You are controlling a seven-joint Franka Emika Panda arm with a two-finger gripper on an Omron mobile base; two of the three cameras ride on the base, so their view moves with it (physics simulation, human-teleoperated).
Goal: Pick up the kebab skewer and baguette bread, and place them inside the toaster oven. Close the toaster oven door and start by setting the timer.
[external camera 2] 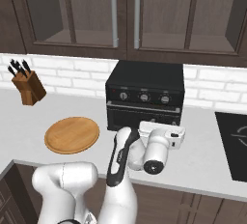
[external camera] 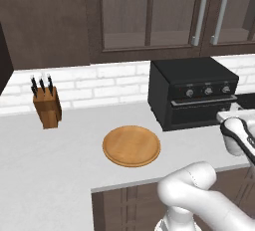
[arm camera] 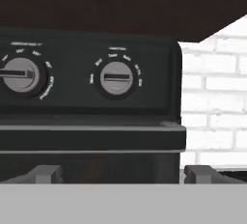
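My hand view shows two knobs point(arm camera: 116, 77) up close, my jaws point(arm camera: 123, 174) spread wide before the toaster oven point(external camera 2: 144, 95), its door point(external camera 2: 143, 113) shut, handle bar point(arm camera: 91, 128) lying sideways.

bare counter before toaster oven point(external camera 2: 144, 95), wooden plate point(external camera 2: 72, 134) left, knife block point(external camera 2: 28, 87) far left

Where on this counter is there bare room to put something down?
The widest bare stretch lies between the knife block and the wooden plate, running to the counter's front edge. Directly before the toaster oven it is crowded: the robot's open gripper hangs there.
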